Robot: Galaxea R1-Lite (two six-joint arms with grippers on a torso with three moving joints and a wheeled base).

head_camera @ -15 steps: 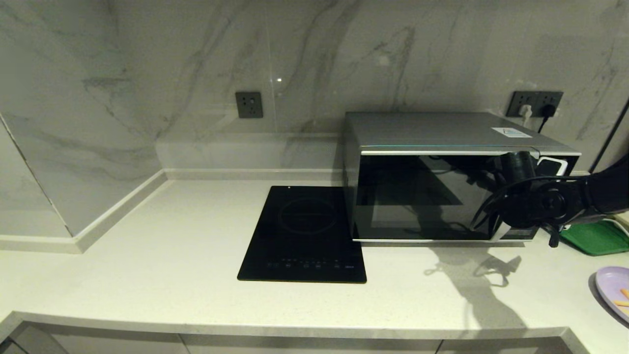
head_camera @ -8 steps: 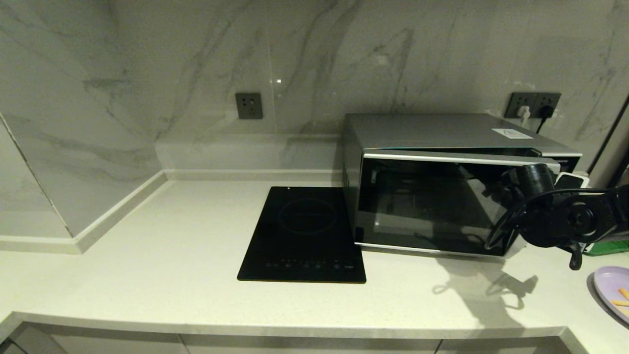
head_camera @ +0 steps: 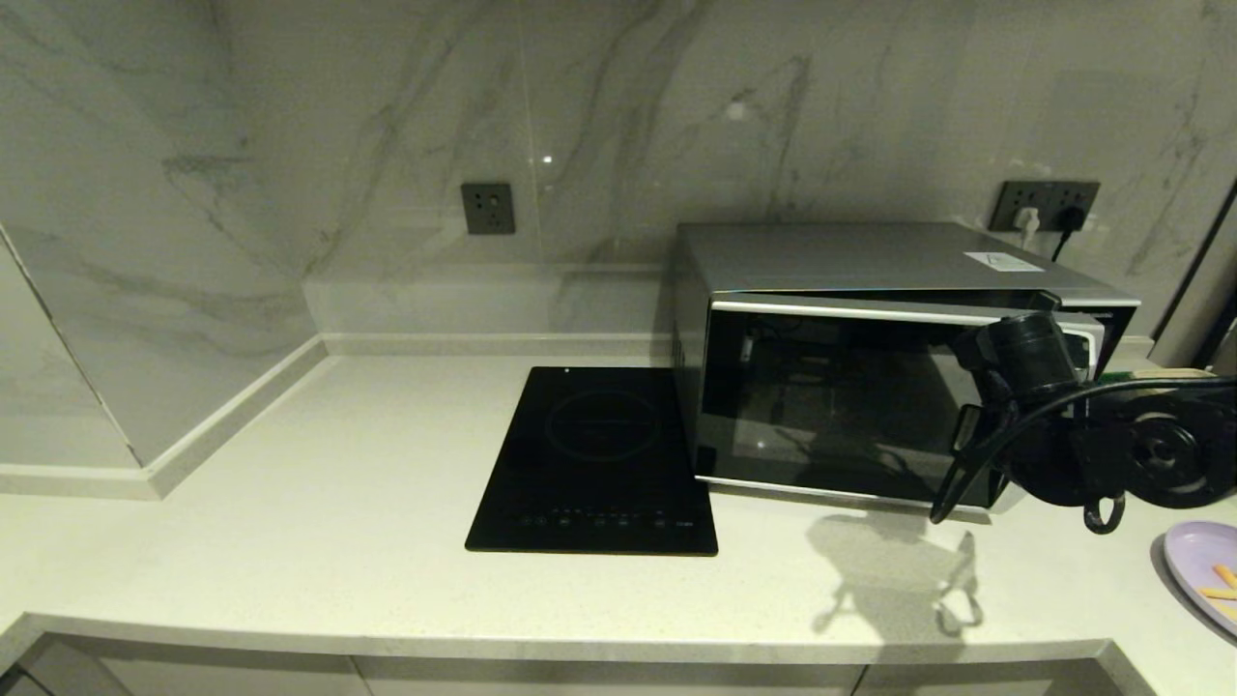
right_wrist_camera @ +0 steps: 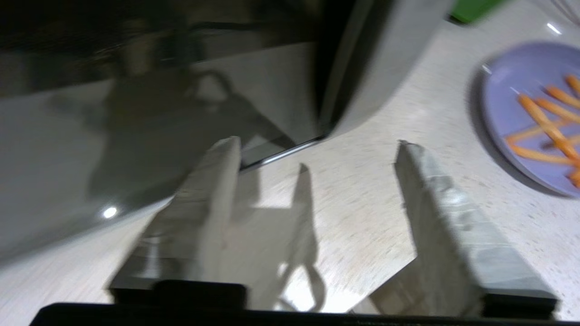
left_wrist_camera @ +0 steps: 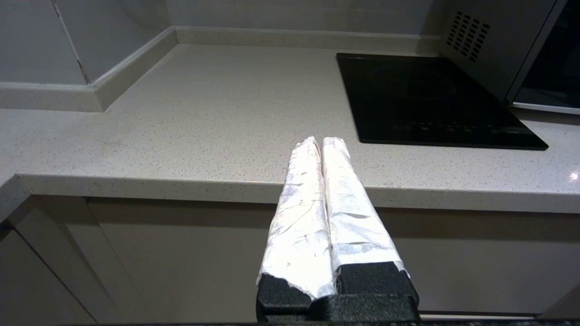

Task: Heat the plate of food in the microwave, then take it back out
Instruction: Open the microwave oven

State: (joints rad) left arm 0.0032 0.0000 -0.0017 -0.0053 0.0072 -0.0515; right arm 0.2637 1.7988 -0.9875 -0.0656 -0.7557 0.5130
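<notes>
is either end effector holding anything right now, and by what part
Nothing is held. The right end effector stands open over bare counter by the microwave door corner; the left end effector is shut on nothing.

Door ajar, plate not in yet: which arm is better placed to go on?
Right. Its pincer stands open at the microwave door's free edge, with the plate of food just beside it. The left pincer is shut, parked off the counter's front edge.

Silver microwave [head_camera: 870,290] door ajar, lilac plate of food [head_camera: 1203,570] on counter beside
</notes>
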